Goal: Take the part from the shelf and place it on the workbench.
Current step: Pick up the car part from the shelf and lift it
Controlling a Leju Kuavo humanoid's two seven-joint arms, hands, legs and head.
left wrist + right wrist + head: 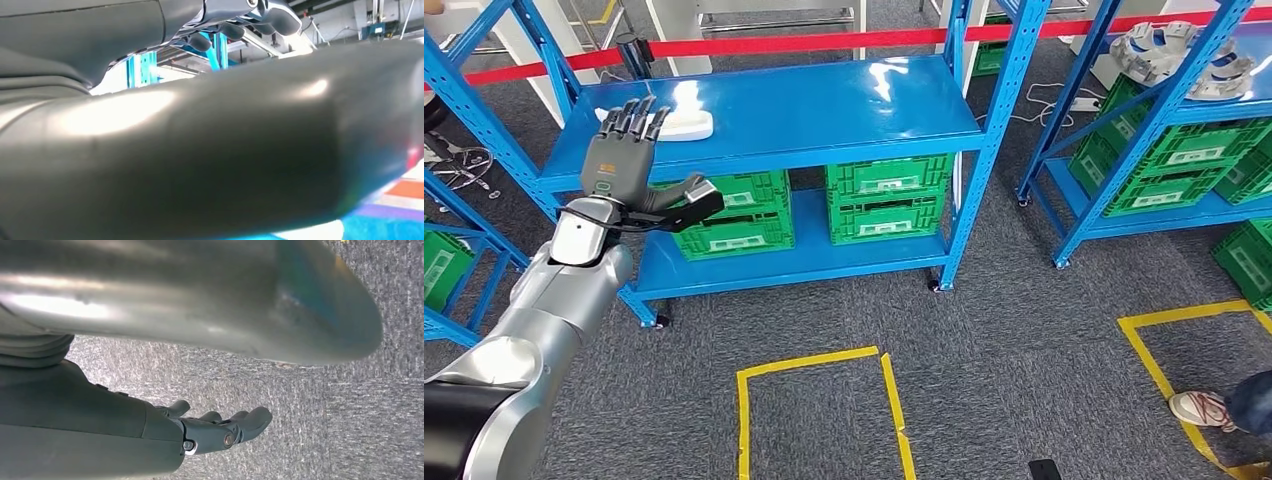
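The white part (686,123) lies flat on the top board of the blue shelf (824,110), near its left end. The left hand (629,160) is raised in front of that board, fingers (634,118) straight and apart, thumb stretched out to the side, holding nothing; its fingertips overlap the part's near-left edge in the head view, but whether they touch it cannot be told. The right hand (220,432) hangs over the grey carpet with fingers loosely curled and nothing in them.

The part looks like a low, smooth, rigid slab, probably moulded plastic or foam, so likely light and stiff rather than fragile. Its glossy face and the shiny painted board suggest it could slide away when pushed. A sound hold would pinch across the near long edge, thumb beneath and fingers on top.
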